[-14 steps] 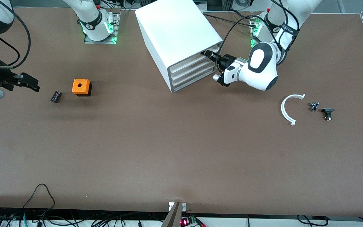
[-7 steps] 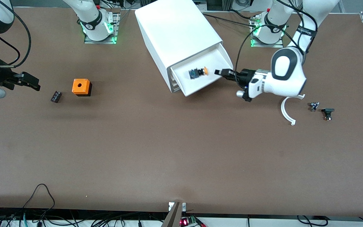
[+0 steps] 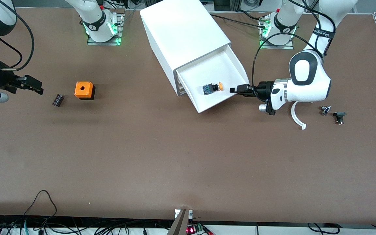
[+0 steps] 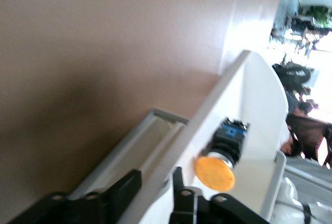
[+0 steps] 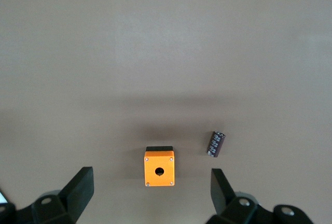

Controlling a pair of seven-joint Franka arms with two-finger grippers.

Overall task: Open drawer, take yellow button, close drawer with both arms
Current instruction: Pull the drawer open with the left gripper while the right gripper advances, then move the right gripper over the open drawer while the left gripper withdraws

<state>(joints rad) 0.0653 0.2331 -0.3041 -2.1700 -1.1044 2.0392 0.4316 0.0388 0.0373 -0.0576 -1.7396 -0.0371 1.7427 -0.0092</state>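
The white cabinet (image 3: 181, 32) stands at the table's middle, near the arms' bases. Its uppermost drawer (image 3: 214, 70) is pulled far out toward the left arm's end. The button (image 3: 212, 88), orange cap on a dark blue body, lies on its side in the drawer near the front wall. My left gripper (image 3: 235, 90) is opening at that front wall. In the left wrist view the fingers (image 4: 154, 175) straddle the wall of the drawer (image 4: 254, 94), with the button (image 4: 220, 156) just inside. My right gripper (image 3: 33, 85) waits open and empty at the right arm's end; its wrist view shows the wide-apart fingers (image 5: 150, 175).
An orange cube with a hole (image 3: 84, 89) and a small black cylinder (image 3: 58, 100) lie beside the right gripper; both show in the right wrist view (image 5: 159, 170) (image 5: 216, 144). A white curved piece (image 3: 297, 116) and two small dark parts (image 3: 325, 110) (image 3: 339, 117) lie under and beside the left arm.
The left gripper has pulled the uppermost drawer out of the cabinet toward the left arm's end, uncovering the button, which slid along with it. The right arm has barely moved.
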